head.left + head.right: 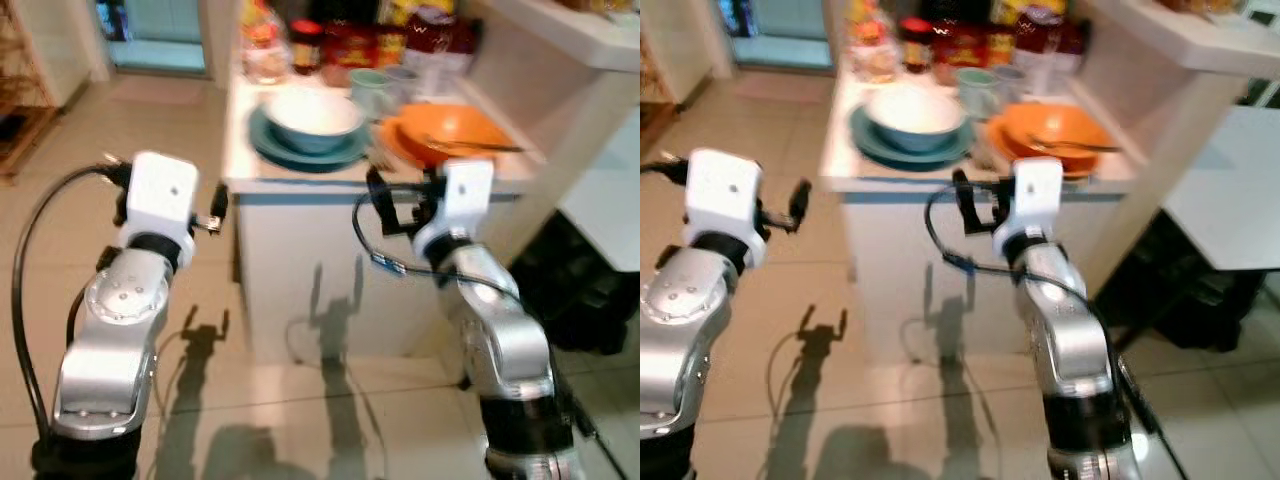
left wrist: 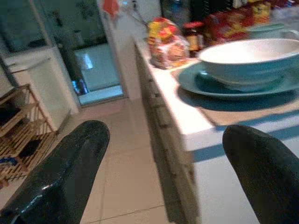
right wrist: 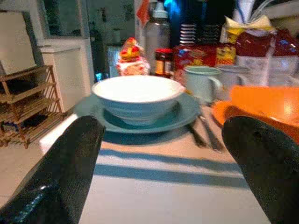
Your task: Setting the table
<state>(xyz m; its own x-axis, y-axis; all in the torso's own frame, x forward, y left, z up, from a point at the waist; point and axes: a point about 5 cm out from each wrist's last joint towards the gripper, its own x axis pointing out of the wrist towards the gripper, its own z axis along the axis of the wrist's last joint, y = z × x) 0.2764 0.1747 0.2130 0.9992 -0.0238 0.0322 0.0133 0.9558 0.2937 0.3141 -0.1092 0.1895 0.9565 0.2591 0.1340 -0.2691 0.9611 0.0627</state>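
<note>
A white counter [image 1: 300, 215] fills the upper middle of the frame, jars and packets crowded along its back edge. On it sits a blue plate [image 1: 305, 150] carrying a pale bowl [image 1: 312, 118], and to the right an orange bowl [image 1: 450, 132] on an orange plate (cutlery laid across it). Two mugs [image 3: 202, 82] stand behind. Lower down, the left gripper [image 2: 163, 177] and right gripper [image 3: 163, 163] hover before the counter, fingers spread apart, holding nothing.

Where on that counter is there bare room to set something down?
The clearest strip is the near edge of the counter, in front of the teal plate and white bowl. The far side is crowded with mugs, jars and packets; the orange bowl fills the right.
</note>
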